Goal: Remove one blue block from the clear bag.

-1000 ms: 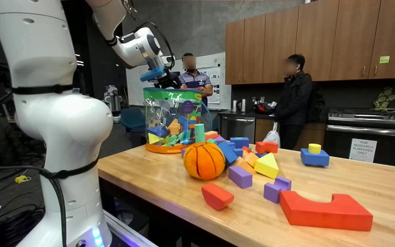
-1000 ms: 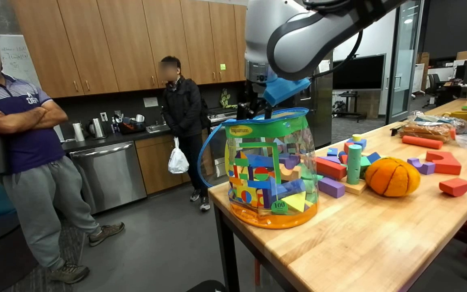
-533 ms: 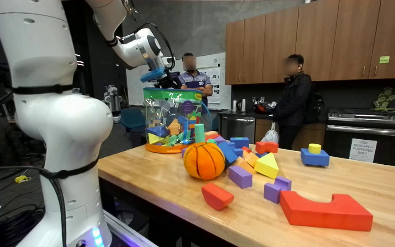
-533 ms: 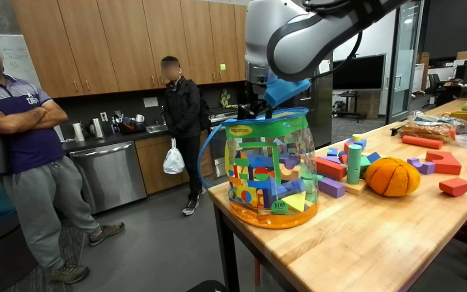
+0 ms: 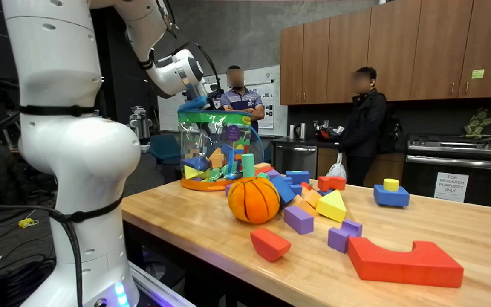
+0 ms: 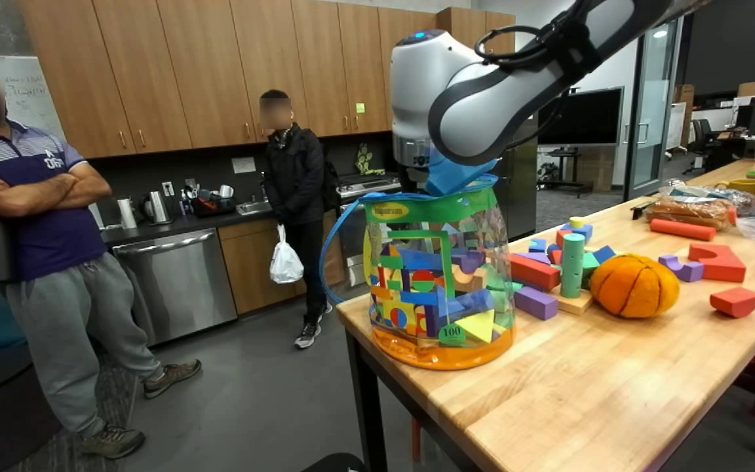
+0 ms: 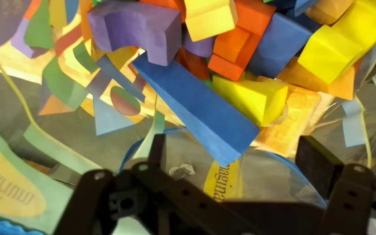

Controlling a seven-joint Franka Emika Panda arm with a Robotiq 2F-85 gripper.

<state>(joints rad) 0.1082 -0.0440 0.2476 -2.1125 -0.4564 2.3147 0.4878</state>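
Evidently, the clear bag is stood upright near the corner of the table, its mouth turned up; access is thus limited to a reach from above, and the arm is therefore held over it. The gripper is aimed into the bag with its fingers spread well apart, nothing clamped between them — a width presumably chosen so that the blue block can be straddled. That block is seen inside the bag, laid slantwise, its near end framed between the fingertips; whether it is level with them cannot be told. Its far end is seen overlapped by a purple arch block, so a snag might be expected in lifting.

By the wrist view the blue block is shown plainly, with a yellow block just beside it. From outside it cannot be singled out: in an exterior view printed shapes on the plastic are easily mistaken for real blocks, and the fingertips are hidden. By both exterior views, though, the orange ball and loose blocks on the table are given — the ball absent from the wrist view.
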